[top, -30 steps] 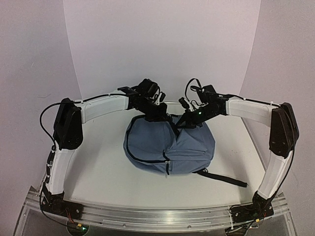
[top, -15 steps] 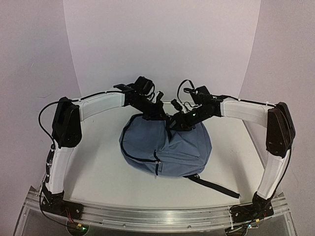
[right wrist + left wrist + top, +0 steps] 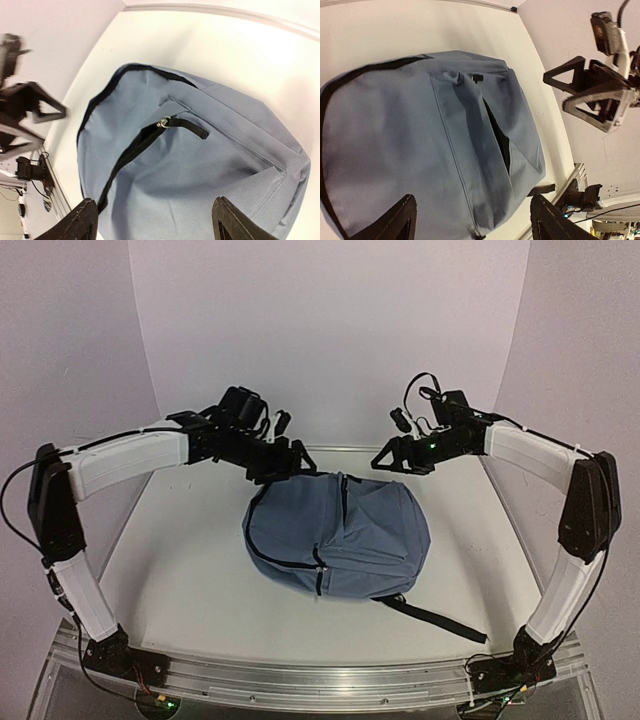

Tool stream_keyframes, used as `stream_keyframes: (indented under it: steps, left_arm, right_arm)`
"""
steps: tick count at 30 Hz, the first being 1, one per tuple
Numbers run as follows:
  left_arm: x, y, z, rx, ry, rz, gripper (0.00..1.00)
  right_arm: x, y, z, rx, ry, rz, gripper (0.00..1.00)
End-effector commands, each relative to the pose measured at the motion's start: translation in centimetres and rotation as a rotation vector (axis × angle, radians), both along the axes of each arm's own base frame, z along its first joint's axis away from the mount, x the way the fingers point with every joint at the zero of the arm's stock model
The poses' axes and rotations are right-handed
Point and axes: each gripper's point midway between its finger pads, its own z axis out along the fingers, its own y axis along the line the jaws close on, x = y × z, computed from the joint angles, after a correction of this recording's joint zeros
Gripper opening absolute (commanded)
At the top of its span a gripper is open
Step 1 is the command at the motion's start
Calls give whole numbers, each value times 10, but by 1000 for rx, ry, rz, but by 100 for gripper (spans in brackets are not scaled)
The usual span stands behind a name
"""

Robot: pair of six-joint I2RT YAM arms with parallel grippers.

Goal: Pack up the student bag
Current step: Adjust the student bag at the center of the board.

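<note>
Left gripper [image 3: 285, 462]: jaws apart, clear of student bag [image 3: 340, 540], hung above its far-left edge. Right gripper [image 3: 393, 460]: jaws likewise apart, above bag's far-right edge. Bag lay flat on table [image 3: 170, 580], below and between both grippers. Zipper pull [image 3: 162, 122] sat beneath right gripper. Black strap [image 3: 432, 616] trailed off bag's near side, well apart from both.

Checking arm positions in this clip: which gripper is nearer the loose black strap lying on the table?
Right. The right gripper hovers above the student bag at its far right edge, on the side of the strap; the left gripper hovers above its far left edge.
</note>
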Motion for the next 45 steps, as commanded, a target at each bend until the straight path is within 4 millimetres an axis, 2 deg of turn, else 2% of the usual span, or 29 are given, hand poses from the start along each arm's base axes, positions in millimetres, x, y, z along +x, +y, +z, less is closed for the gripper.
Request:
stream_keyframes:
  steps: [1,5,7,9,13,16,20,22,25,27,31,35,38,41,42,45]
  left_arm:
    - [-48,12,-4,-1,20,24,79]
    - [-112,11,-46,33,146,-26,80]
    - [-137,11,-64,23,215,-39,79]
    - [-153,16,-81,12,283,-21,79]
    - [-166,31,-107,19,355,39,78]
    - [-160,35,-115,30,347,82,78]
    - [-130,33,-119,25,312,126,79]
    - [-107,34,-123,-9,315,154,78]
    - [-78,45,-136,-10,307,197,76]
    - [-57,51,-136,-3,282,207,75]
    - [-8,67,-129,3,228,223,73]
    - [51,84,-120,-16,191,238,72]
    - [86,85,-113,-9,154,213,72]
    - [115,87,-109,22,127,202,72]
    - [120,90,-108,23,126,203,72]
    - [127,98,-86,26,74,217,73]
  right_arm:
    - [10,-9,-33,-125,-7,11,79]
    - [13,-12,-56,-174,13,39,79]
    - [10,-13,-66,-184,38,52,80]
    - [7,-13,-76,-192,62,66,80]
    - [-9,-11,-92,-173,130,101,79]
    - [-29,-9,-103,-134,202,128,77]
    - [-53,-12,-108,-108,258,145,76]
    - [-63,-13,-109,-98,277,152,75]
    - [-82,-13,-109,-70,310,175,74]
    - [-96,-10,-112,-58,332,201,73]
    - [-127,10,-113,-57,341,287,72]
    - [-165,45,-108,-66,311,434,72]
    - [-195,74,-100,-52,289,548,71]
    - [-211,98,-80,-6,263,626,71]
    - [-210,103,-69,16,249,634,71]
    - [-193,105,-39,30,155,598,72]
